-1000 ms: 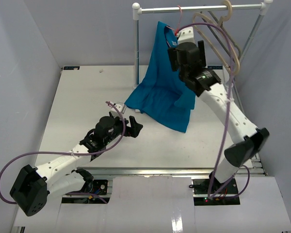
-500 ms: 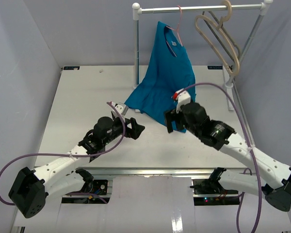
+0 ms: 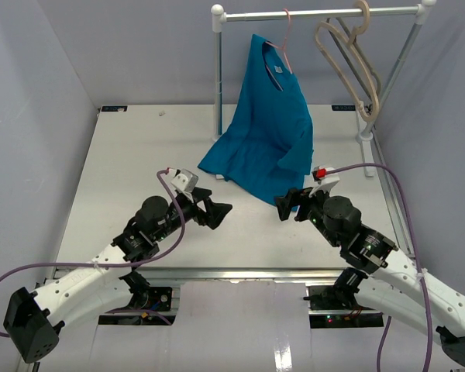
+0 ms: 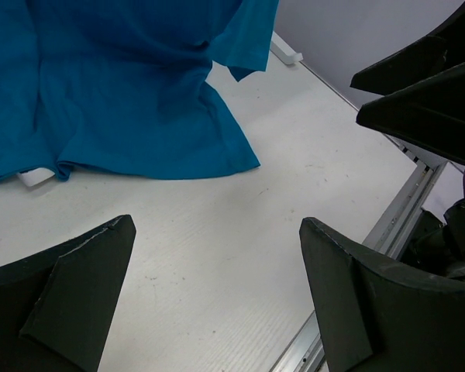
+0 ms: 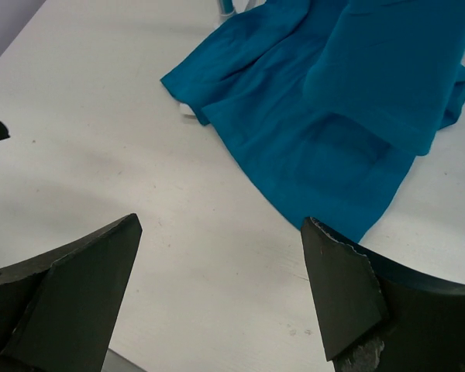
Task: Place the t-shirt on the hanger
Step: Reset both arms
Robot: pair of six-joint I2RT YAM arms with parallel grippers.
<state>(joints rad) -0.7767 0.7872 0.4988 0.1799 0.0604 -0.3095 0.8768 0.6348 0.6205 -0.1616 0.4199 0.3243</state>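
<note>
The teal-blue t-shirt (image 3: 265, 132) hangs from the thin pink hanger (image 3: 285, 40) on the rail, and its lower part spreads over the table (image 3: 124, 170). The same t-shirt (image 4: 116, 85) fills the top of the left wrist view, and the t-shirt (image 5: 333, 108) lies ahead in the right wrist view. My left gripper (image 3: 218, 209) is open over bare table, left of the shirt's hem. Opposite it, my right gripper (image 3: 285, 205) is also open, just below the hem. Neither holds anything.
Beige hangers (image 3: 355, 62) hang at the right end of the white rail (image 3: 318, 12). The rack's posts (image 3: 218, 77) stand at the back of the table. Grey walls close in both sides.
My right arm has come down from the hanger at the rail to the table's front, leaving the shirt hanging. The left gripper has shifted slightly toward the front.
</note>
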